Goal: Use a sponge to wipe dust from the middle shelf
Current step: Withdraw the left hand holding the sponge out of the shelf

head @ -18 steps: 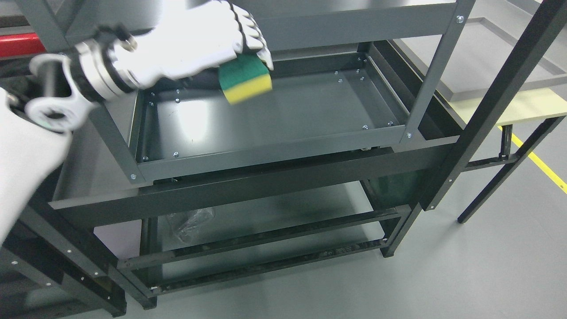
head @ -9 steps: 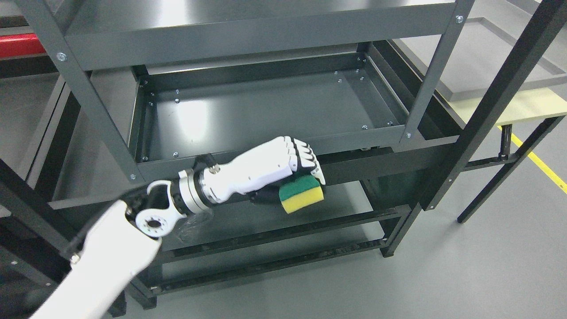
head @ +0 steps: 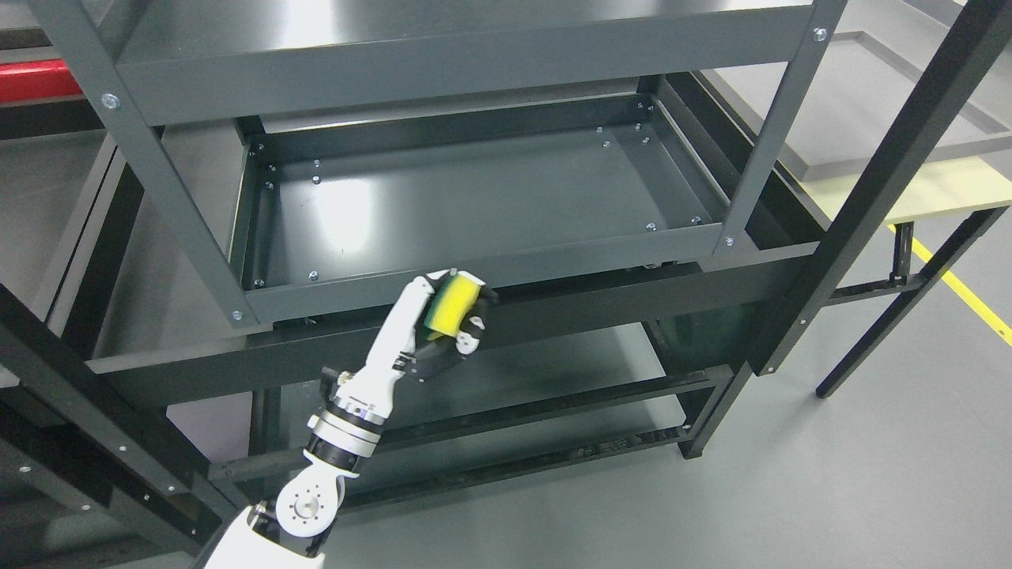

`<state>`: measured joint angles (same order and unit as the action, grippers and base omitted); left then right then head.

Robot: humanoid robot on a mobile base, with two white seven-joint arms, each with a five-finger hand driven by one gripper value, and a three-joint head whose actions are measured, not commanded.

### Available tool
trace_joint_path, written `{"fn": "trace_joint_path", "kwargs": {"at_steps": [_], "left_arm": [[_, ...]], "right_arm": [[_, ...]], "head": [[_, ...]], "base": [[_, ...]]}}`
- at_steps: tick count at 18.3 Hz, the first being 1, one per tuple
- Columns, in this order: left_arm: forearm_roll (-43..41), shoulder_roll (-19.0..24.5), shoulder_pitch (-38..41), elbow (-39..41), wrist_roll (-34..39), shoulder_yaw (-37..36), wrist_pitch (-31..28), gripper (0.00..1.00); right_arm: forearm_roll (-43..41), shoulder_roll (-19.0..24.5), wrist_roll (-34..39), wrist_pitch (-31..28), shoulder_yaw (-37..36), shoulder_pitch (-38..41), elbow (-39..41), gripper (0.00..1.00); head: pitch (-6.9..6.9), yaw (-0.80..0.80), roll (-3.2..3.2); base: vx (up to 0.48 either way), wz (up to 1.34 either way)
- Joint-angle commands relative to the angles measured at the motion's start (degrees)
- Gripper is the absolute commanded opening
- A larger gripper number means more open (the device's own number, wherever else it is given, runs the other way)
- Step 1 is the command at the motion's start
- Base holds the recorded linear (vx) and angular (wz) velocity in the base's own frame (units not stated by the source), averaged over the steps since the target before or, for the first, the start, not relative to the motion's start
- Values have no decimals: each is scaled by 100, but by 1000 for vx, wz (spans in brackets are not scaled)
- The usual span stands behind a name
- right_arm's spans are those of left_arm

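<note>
left hand [head: 433,328]: comes up from the bottom edge on a white arm, pointing upward, fingers wrapped around the sponge
sponge [head: 449,304]: clamped in that hand, yellow side facing the camera, a thin strip of green showing on its left edge
where the sponge is: sitting in the palm, up near the fingertips, in front of the rack and not on any shelf surface
middle shelf [head: 474,197]: the dark tray-like one just above and beyond the hand, its front lip [head: 553,265] right over the fingertips; can't tell if the sponge touches that lip
top shelf [head: 443,47]: well above the hand
lower rails [head: 553,403]: off to the hand's right and a bit lower, further back
floor [head: 830,490]: grey, far off to the right of the hand, with a yellow line [head: 961,288] out that way too
</note>
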<state>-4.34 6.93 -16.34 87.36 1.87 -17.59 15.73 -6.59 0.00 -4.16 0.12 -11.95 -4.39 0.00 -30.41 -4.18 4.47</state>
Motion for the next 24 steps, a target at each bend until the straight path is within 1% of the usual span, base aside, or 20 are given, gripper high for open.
{"fn": "trace_joint_path", "kwargs": {"at_steps": [1,3,5,7,10,12,15,18,24], "left_arm": [[582,-593,404,1238,-45,1696,-1500,0],[627,-593,413,1432,-580,2047,-1573,0],[636,-593,465,1442,-1021,2425,-1328,0],[723,-593,500,1442,-1075,2715,-1099,0],[864,-527,500,1442,-1075,3129,-1037,0],[864,-526,675,1433,-1075,3384,-888,0],[873,-578,939,1433,-1075,3403,-782,0],[873,-593,1106,1433,-1031,3088,-755,0],[873,-593,1159,1433,-1004,2980,-667,0]], "right_arm": [[0,-100,3,-417,0,-1,100,100],[0,-100,3,-417,0,-1,100,100],[0,-100,3,-425,0,-1,100,100],[0,-100,-5,-417,0,-1,100,100],[0,-100,3,-417,0,-1,100,100],[0,-100,3,-417,0,-1,100,100],[0,-100,3,-417,0,-1,100,100],[0,-100,3,-417,0,-1,100,100],[0,-100,-5,-417,0,-1,100,100]], "head": [[0,0,0],[0,0,0],[0,0,0],[0,0,0],[0,0,0],[0,0,0],[0,0,0],[0,0,0],[0,0,0]], "base": [[0,0],[0,0],[0,0],[0,0],[0,0],[0,0],[0,0],[0,0],[0,0]]}}
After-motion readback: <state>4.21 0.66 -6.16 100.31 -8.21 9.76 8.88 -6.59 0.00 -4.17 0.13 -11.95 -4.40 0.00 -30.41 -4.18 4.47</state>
